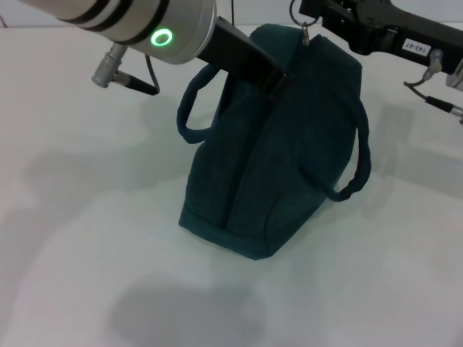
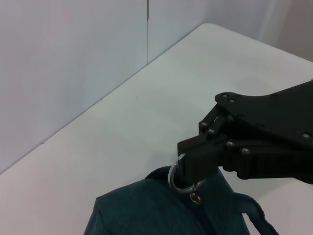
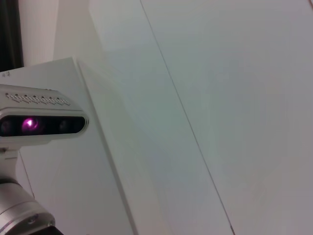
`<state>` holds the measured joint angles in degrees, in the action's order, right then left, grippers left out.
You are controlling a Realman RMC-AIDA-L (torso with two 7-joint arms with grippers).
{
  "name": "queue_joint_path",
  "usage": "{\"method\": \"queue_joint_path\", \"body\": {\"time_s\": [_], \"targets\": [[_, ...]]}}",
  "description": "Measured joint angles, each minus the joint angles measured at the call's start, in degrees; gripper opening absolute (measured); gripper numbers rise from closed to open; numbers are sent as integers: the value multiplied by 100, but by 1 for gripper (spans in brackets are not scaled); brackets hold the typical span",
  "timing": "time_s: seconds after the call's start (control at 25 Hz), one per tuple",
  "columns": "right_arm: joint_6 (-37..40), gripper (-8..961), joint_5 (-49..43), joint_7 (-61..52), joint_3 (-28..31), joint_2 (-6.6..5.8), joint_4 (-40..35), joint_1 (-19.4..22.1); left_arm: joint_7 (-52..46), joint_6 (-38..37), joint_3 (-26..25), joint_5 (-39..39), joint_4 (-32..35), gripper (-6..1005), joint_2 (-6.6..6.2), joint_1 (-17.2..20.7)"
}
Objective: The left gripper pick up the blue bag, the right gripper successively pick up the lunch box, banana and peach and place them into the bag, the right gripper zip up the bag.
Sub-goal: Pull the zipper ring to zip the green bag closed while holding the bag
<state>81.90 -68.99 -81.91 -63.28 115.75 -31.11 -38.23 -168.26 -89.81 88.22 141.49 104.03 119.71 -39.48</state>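
Your left gripper (image 1: 278,78) clamped on the blue bag (image 1: 282,152) top edge, your right gripper (image 2: 188,169) pinching its ring zipper pull (image 2: 182,180) — bag zipped, standing on the white table (image 1: 87,238).

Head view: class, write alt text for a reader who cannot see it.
A blue bag stands zipped on a white table. The right gripper pinches the ring zipper pull at the bag's far top end, while the left gripper clamps the bag's top beside one handle.
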Motion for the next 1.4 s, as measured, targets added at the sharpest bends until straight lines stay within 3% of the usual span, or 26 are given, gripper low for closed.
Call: {"method": "queue_joint_path", "body": {"time_s": [0.28, 1.0, 1.4], "targets": [[0, 119, 14, 0, 30, 0, 0, 33, 129, -10, 3, 6, 2, 37, -1, 14], [-235, 123, 171, 0, 152, -42, 3, 367, 415, -99, -34, -204, 68, 28, -16, 39], [-618, 126, 151, -58, 220, -53, -1, 502, 581, -109, -129, -401, 466, 23, -19, 187]]}}
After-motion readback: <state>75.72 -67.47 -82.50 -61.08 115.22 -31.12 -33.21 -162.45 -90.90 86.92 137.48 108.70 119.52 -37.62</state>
